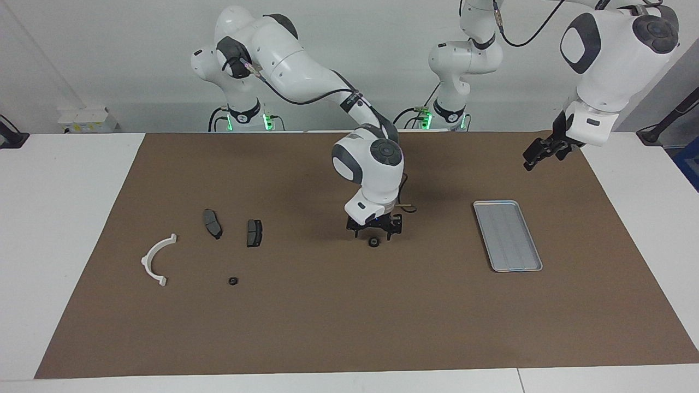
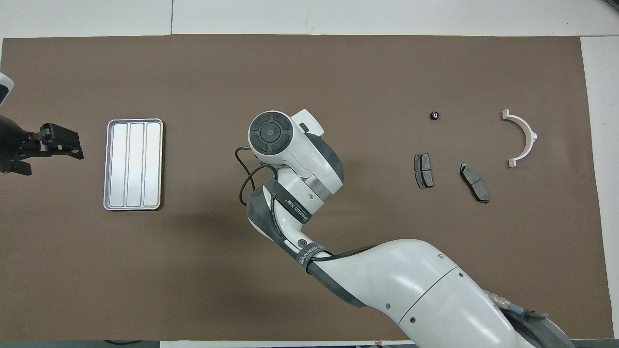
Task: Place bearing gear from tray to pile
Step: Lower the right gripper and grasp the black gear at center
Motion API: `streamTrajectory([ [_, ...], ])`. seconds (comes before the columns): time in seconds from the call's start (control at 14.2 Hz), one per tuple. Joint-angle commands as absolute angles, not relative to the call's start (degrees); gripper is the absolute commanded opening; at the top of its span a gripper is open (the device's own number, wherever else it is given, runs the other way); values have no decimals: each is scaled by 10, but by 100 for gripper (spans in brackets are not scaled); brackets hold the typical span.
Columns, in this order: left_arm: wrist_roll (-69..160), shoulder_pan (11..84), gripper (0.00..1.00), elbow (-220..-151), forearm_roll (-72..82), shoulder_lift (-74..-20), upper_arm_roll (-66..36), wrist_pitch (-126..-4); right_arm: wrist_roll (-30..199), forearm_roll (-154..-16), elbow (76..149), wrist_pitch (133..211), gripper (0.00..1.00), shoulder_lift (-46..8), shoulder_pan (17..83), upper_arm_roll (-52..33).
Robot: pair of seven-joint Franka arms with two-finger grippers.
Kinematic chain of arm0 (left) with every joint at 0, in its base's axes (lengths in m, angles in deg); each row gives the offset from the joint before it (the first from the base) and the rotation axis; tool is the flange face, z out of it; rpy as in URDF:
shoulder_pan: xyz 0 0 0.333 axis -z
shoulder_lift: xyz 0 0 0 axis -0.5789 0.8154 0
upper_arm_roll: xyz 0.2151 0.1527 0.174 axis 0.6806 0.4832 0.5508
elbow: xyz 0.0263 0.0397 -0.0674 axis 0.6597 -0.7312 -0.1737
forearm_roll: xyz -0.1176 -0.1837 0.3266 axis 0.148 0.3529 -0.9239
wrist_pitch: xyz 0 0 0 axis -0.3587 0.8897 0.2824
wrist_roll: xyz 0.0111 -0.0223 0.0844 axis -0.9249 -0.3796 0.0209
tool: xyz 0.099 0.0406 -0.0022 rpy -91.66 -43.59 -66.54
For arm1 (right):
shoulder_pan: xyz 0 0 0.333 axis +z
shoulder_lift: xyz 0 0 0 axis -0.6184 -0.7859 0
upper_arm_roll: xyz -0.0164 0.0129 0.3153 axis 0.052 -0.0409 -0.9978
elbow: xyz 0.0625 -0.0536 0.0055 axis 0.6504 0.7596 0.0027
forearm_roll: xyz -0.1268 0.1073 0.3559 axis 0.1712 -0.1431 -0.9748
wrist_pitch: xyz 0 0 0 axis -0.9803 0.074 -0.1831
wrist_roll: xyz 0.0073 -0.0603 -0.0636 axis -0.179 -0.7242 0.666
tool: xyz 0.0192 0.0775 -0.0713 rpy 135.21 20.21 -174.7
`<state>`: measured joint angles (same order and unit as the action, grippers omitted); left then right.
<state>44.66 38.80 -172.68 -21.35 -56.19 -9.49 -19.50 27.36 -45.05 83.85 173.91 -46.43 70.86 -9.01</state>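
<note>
A small black bearing gear (image 1: 373,242) lies on the brown mat, midway between tray and pile. My right gripper (image 1: 374,233) hangs open just over it, one finger on either side, with nothing held. In the overhead view the right arm's wrist (image 2: 271,131) hides both gripper and gear. The silver tray (image 1: 508,234) (image 2: 133,164) holds nothing. The pile is a white arc (image 1: 157,259) (image 2: 522,137), two dark pads (image 1: 212,223) (image 1: 254,232) and a second small black gear (image 1: 232,281) (image 2: 435,115). My left gripper (image 1: 538,153) (image 2: 60,144) waits open in the air beside the tray.
The brown mat (image 1: 349,327) covers most of the white table. A black cable loop (image 2: 246,176) hangs from the right arm's wrist. The right arm's forearm (image 2: 416,285) stretches over the mat on the robots' side of the pile.
</note>
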Motion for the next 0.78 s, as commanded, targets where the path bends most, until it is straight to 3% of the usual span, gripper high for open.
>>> streamTrajectory([
  [0.0,438,385,100,-1749,-207,-582,-95,-206,263,-433,827,1737,100,-472,705,-92],
  [0.71,439,386,100,-1749,-207,-582,-95,-207,257,-418,843,1758,100,-487,714,-92],
])
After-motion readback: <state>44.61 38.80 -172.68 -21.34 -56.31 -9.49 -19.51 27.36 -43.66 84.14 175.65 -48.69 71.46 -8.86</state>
